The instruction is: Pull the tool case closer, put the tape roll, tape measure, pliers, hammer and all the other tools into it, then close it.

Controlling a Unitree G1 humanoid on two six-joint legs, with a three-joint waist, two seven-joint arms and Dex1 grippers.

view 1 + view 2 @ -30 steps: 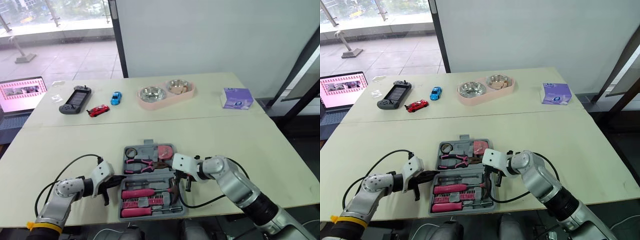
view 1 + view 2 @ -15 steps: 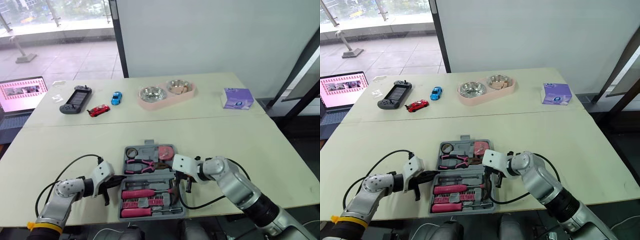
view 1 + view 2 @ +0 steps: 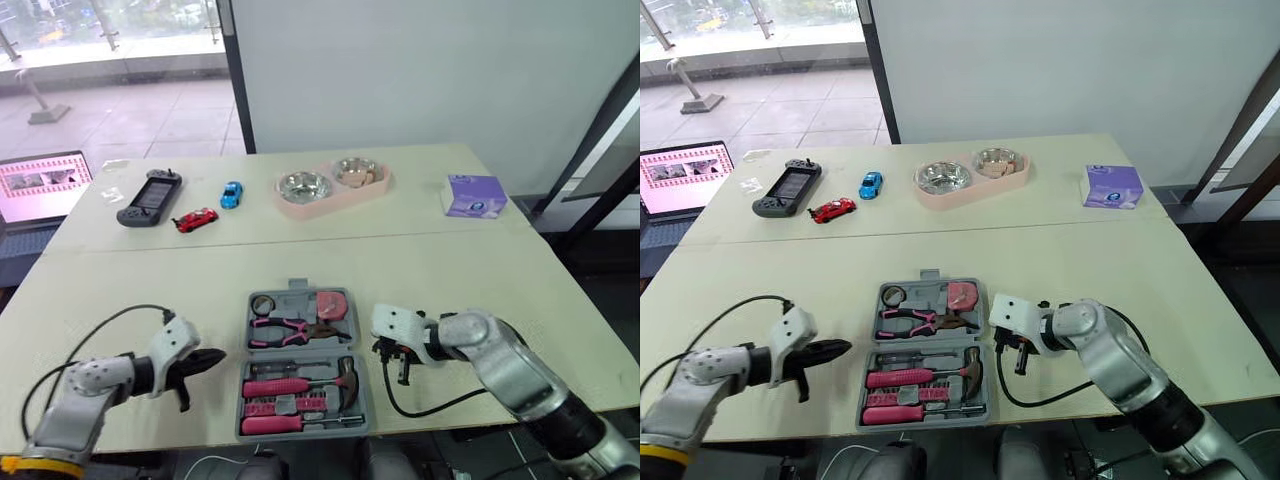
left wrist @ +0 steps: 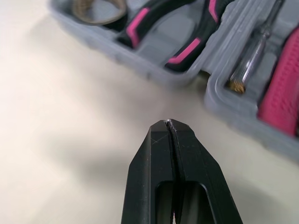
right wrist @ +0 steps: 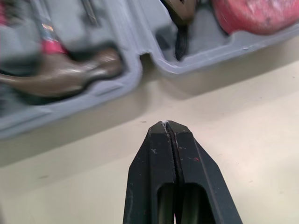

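Observation:
The grey tool case (image 3: 241,395) lies open near the table's front edge. Its far half holds the tape roll (image 3: 262,303), the pink-handled pliers (image 3: 283,328) and the pink tape measure (image 3: 333,303). In the near half lie the hammer (image 3: 300,384) and pink-handled screwdrivers. My left gripper (image 3: 212,357) is shut and empty, a little left of the case, pointing at it. My right gripper (image 3: 401,370) is shut and empty just right of the case. The right wrist view has the hammer head (image 5: 70,72) and the case's edge close ahead of the gripper.
At the back of the table stand a pink double pet bowl (image 3: 333,187), a purple tissue box (image 3: 474,195), a game controller (image 3: 150,197), a red toy car (image 3: 195,219) and a blue one (image 3: 232,194). A laptop (image 3: 40,185) sits far left.
Both grippers have drawn away from the case: the left one moved left, the right one moved right. The case and its tools have stayed in place.

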